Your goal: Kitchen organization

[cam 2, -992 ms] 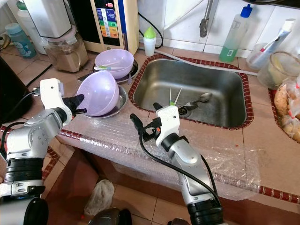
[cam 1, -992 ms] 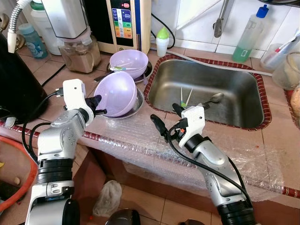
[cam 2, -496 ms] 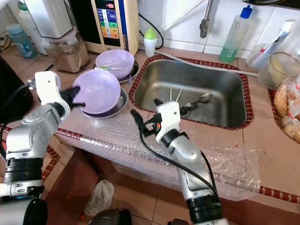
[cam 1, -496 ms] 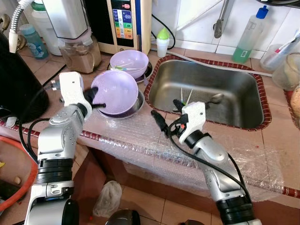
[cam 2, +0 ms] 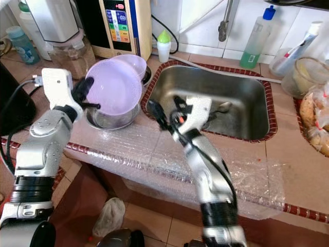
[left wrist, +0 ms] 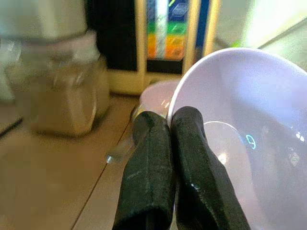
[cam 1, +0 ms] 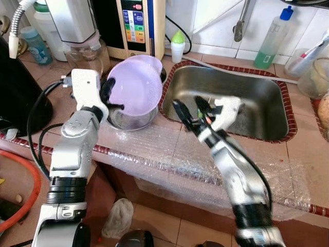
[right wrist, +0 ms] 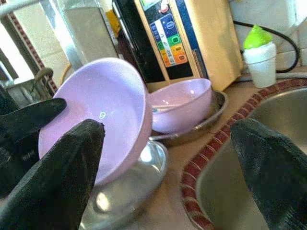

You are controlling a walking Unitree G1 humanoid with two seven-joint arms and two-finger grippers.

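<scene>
While the left gripper (cam 1: pixel 109 96) pinches the rim of a lavender bowl (cam 1: pixel 134 87), the bowl is raised off the counter and tilted steeply, its hollow facing the sink (cam 1: pixel 267 135). In the left wrist view the two black fingers (left wrist: pixel 148 158) are pressed together on that rim. Directly beneath the raised bowl sits a steel bowl (cam 1: pixel 126 117) on the tiled counter (cam 1: pixel 61 77), apart from the lavender one. Behind it a second lavender bowl (right wrist: pixel 180 103) rests in a steel dish (right wrist: pixel 211 115) near the sink's corner.

The right gripper (cam 1: pixel 194 109) hangs above the sink's left edge, its fingers spread wide with nothing between them; in the right wrist view both bowls lie beyond them. A spoon (cam 2: pixel 222 107) lies in the sink basin.

Bubble wrap (cam 1: pixel 169 154) covers the counter's front edge. Behind the bowls stand a beige appliance with coloured buttons (cam 1: pixel 138 23), a jar of brown powder (cam 1: pixel 82 54) and a small white bottle with a green cap (cam 1: pixel 178 45).
</scene>
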